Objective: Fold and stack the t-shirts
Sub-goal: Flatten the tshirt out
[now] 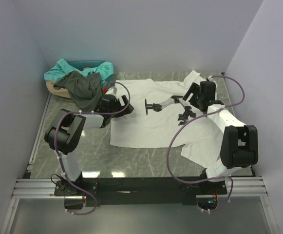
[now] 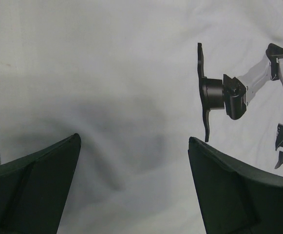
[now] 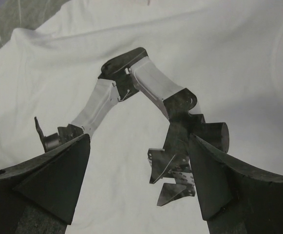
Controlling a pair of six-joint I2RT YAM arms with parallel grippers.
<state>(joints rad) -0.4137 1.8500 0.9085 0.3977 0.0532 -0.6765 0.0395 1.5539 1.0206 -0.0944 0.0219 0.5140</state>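
Top view: white shirt (image 1: 141, 131) lies spread on table (image 1: 131, 161), print (image 1: 168, 103) up. Grey shirt (image 1: 83, 87) and teal shirt (image 1: 63, 68) are heaped in basket (image 1: 51, 87) at far left. Left gripper (image 1: 125, 105) is spread wide, low over shirt's left part. Right gripper (image 1: 192, 97) is spread too, beside print. Neither pinches cloth. Likely step: first fold of white shirt. To do it well, go to the edges, pinch the full hem, lift both sides level and fold across without dragging. Near-right part is hidden by right arm, so free it first.

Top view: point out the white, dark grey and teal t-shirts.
white t-shirt (image 1: 141, 129), top view, flat central cloth.
dark grey t-shirt (image 1: 83, 88), top view, middle of crumpled heap.
teal t-shirt (image 1: 62, 68), top view, bunched left part.
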